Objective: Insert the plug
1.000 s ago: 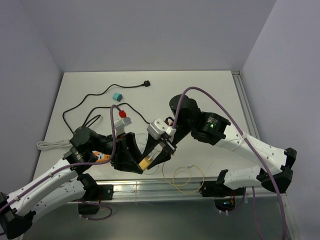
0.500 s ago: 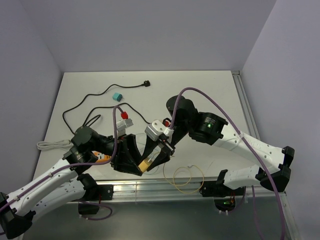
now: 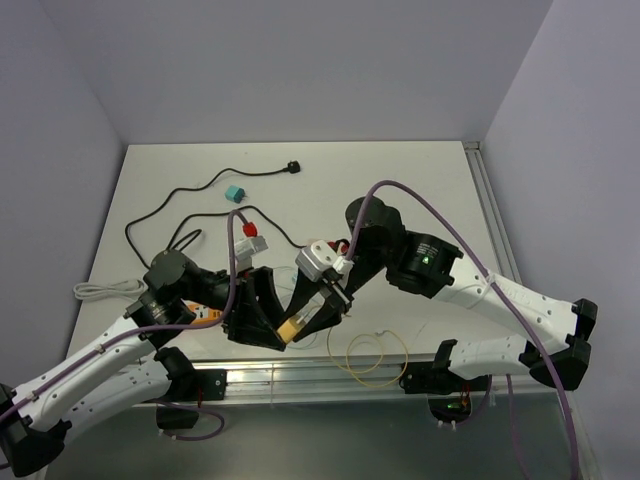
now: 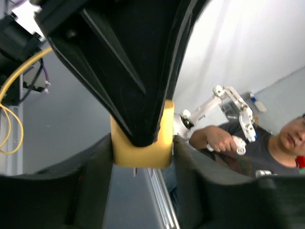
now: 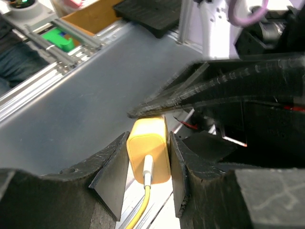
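Insertion seems done: the left claw point(image 4: 143, 153) is opening to let go, and the right claw point(image 5: 148, 143), part-closed, grips the adapter point(image 3: 291, 326) with its cable point(image 5: 144, 193); next the left claw backs away.

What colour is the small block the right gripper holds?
The block is yellow, matching its cable; clearest in the right wrist view.

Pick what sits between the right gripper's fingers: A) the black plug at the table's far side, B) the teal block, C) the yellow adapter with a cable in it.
C: the right wrist view shows the yellow adapter between the right gripper fingers, a yellow cable plugged into it.
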